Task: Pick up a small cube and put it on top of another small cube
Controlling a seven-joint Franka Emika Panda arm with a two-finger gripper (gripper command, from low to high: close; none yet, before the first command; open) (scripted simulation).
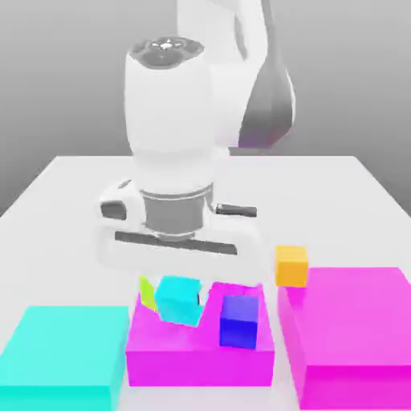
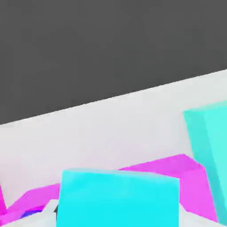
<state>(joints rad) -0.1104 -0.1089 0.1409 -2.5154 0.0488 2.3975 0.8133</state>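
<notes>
My gripper (image 1: 177, 277) hangs low over the middle flat magenta block (image 1: 201, 353), shut on a small cyan cube (image 1: 180, 302) that sits tilted right under the hand. The same cyan cube (image 2: 119, 199) looms close in the hand view. The small lime yellow-green cube (image 1: 146, 292) shows as a narrow sliver touching the cyan cube's side toward the exterior view's left, mostly hidden behind it. A small blue cube (image 1: 239, 321) rests on the magenta block just to the exterior view's right of the cyan one.
A small orange cube (image 1: 291, 266) stands at the back corner of a large magenta block (image 1: 353, 337) on the exterior view's right. A flat cyan block (image 1: 64, 357) lies on the exterior view's left. The white table (image 1: 72, 193) stretches behind the arm.
</notes>
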